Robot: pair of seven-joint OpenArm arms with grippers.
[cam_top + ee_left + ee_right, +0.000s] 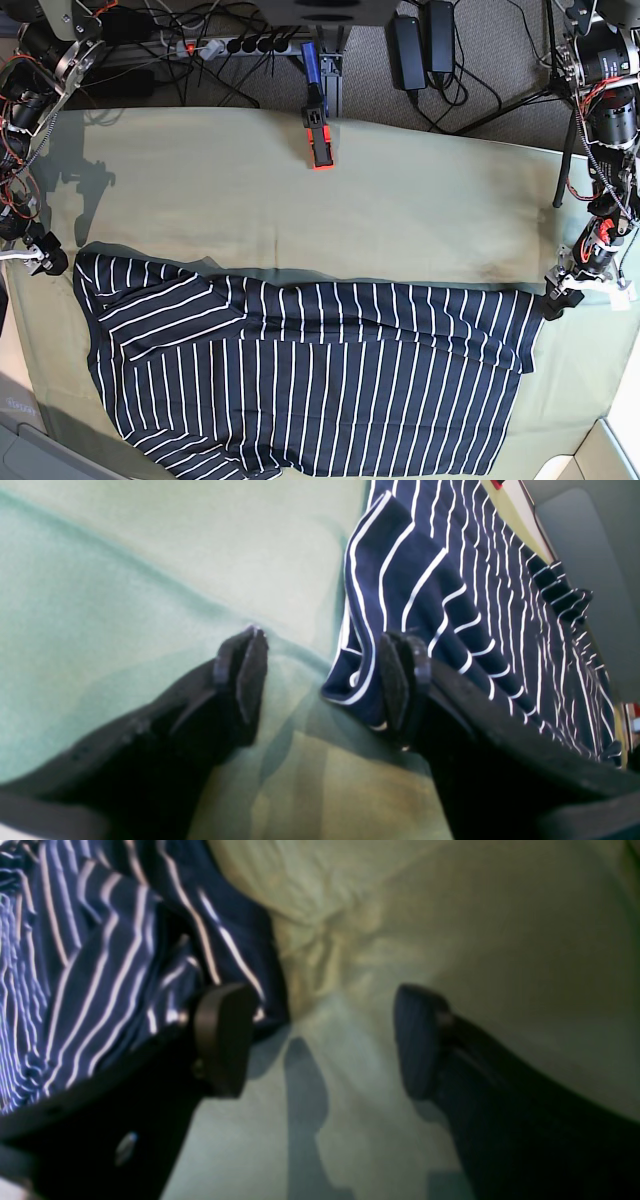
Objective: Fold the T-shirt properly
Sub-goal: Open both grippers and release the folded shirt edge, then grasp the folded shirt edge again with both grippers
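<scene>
The left gripper's black fingertips (245, 680) stand wide apart, with green cloth visible in the space between them. The left gripper (322, 680) grips nothing. In the left wrist view, a folded edge of the striped T-shirt (425, 590) reaches into that space, and one fingertip overlaps the fabric; whether it touches cannot be told.

The right gripper (322, 1040) is also spread wide and holds nothing. One of its dark, rounded fingertips (225, 1040) overlaps the corner of the shirt in the right wrist view, contact again unclear, while the other is over bare cloth.

The T-shirt is dark navy with thin white stripes. In the base view it lies across the lower part of the table, its upper edge running from near the right gripper to beside the left gripper. A band along that edge is folded over the body, where the stripes run lengthwise down the picture; the fabric is rumpled at the lower left of the view.

Beneath the shirt is a plain olive-green cloth (400, 200). Beyond, near the table's far side, lies a blue-and-orange tool-like object (319, 125).
</scene>
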